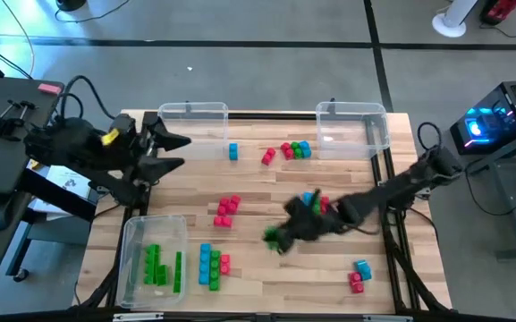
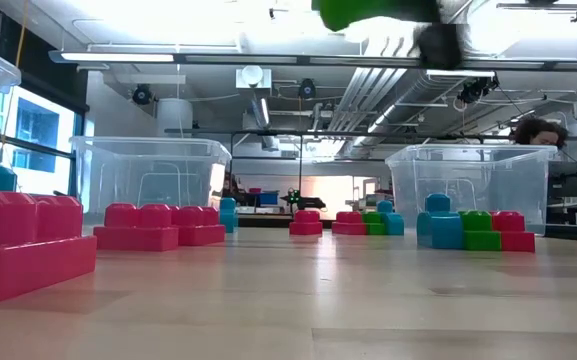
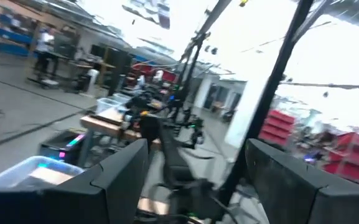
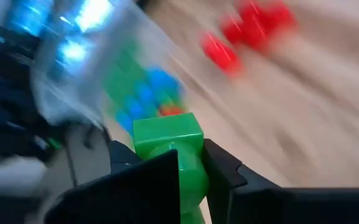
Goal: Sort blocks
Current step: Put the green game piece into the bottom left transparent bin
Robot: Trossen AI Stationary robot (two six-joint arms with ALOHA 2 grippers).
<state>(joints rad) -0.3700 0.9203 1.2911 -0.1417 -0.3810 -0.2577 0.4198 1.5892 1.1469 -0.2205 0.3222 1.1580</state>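
Several green blocks (image 1: 157,266) lie in one clear bin (image 1: 132,234).

Three clear bins (image 1: 156,252) stand on the wooden table (image 1: 266,277): two along its upper edge and one at the lower left of the high view. Two dark arms reach over it, and the right gripper (image 1: 280,238) carries one green block (image 4: 167,140). Loose blocks lie in six clusters: a single blue block (image 1: 232,152), a pink-green-blue row (image 1: 291,151), a pink group (image 1: 227,210), a blue-green-pink group (image 1: 211,265), a blue-pink pair (image 1: 359,275), and a blue-and-red clump (image 1: 314,199) partly hidden by the right arm. Exact block totals cannot be told.
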